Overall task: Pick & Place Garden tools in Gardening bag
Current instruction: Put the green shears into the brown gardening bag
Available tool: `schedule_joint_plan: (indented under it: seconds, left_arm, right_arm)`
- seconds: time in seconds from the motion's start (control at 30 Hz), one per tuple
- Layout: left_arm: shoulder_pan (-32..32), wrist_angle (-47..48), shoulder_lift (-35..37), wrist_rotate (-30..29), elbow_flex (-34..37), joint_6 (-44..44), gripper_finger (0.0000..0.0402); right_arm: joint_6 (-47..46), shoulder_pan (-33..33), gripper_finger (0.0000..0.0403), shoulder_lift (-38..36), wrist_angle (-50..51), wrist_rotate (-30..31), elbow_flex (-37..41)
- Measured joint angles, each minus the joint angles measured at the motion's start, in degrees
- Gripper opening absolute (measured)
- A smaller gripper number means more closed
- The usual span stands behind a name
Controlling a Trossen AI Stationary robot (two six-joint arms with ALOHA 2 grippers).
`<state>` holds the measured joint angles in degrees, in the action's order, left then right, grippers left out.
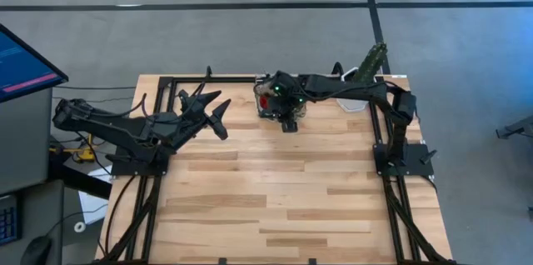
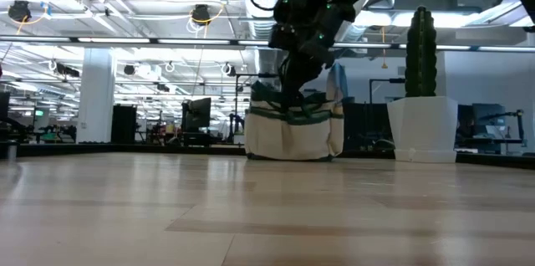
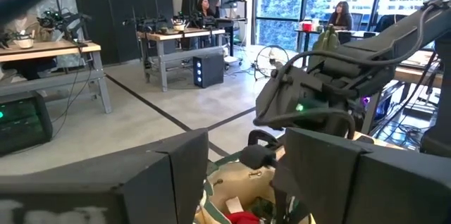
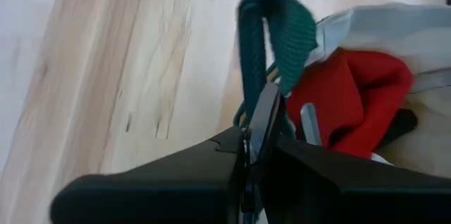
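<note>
Cream gardening bag (image 2: pixel 292 132) with green trim stands at the far edge of the worktop (image 1: pixel 275 190), beside a white pot (image 2: pixel 425 128) holding a cactus (image 2: pixel 420 53). Right gripper (image 4: pixel 262 136) hangs over the bag's mouth, fingers pressed together by a green handle (image 4: pixel 271 30). Red cloth item lies inside. Left gripper (image 1: pixel 218 113) hovers nearby, left of the bag, fingers spread, holding nothing.
</note>
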<state>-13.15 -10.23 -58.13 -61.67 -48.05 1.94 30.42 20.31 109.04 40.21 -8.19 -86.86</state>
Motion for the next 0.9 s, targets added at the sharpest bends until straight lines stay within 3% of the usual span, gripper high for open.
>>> schedule_joint_plan:
  seconds: [0.23, 0.9]
  left_arm:
    - [-0.02, 0.33, 0.0, 0.0, 0.0, -0.16, 0.0176]
    - [-0.01, 1.55, 0.0, 0.0, 0.0, -0.16, 0.0176]
  right_arm:
    - [1.29, -0.26, 0.0015, -0.66, -3.57, 8.32, 0.22]
    - [-1.36, 1.99, 0.0019, 0.96, -2.95, 5.41, 0.08]
